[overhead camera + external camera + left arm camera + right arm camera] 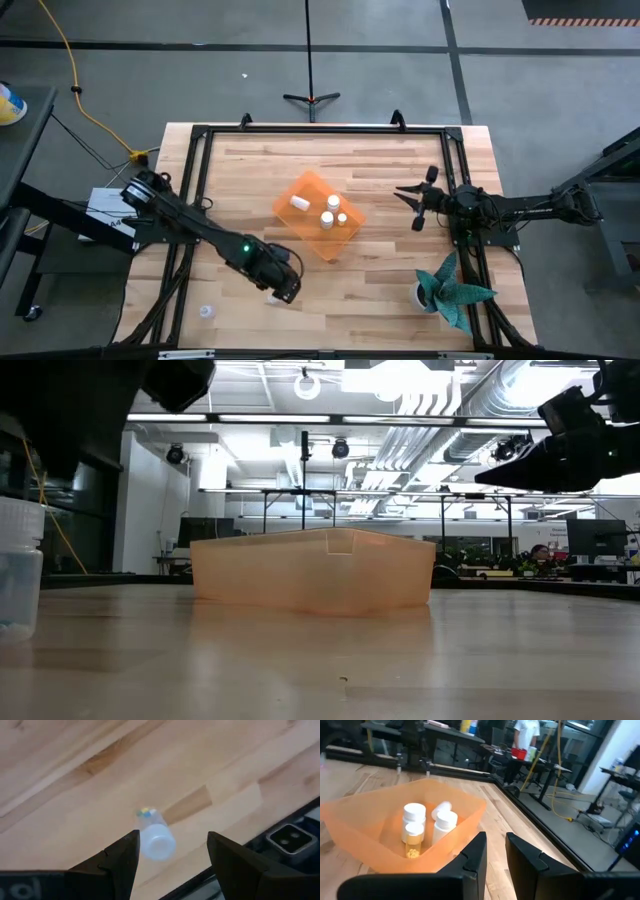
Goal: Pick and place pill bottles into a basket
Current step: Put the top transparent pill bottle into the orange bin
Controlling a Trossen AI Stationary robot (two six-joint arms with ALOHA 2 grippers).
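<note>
The orange basket (318,215) sits at the table's middle with four pill bottles (328,212) in it; the right wrist view shows them too (425,830). My left gripper (283,290) is open above another pill bottle (156,839) near the table's near edge, with one finger showing on either side of it and neither touching. That bottle rests on the wood and looks upright at the left of the low view (18,565). One more bottle (207,312) stands at the near left. My right gripper (412,206) waits right of the basket, empty, with a narrow gap between its fingers (495,857).
A teal leafy plant in a white pot (452,290) stands at the near right. A black frame (200,140) runs round the table's edges. A small camera block (291,838) sits at the near edge close to the left gripper's bottle.
</note>
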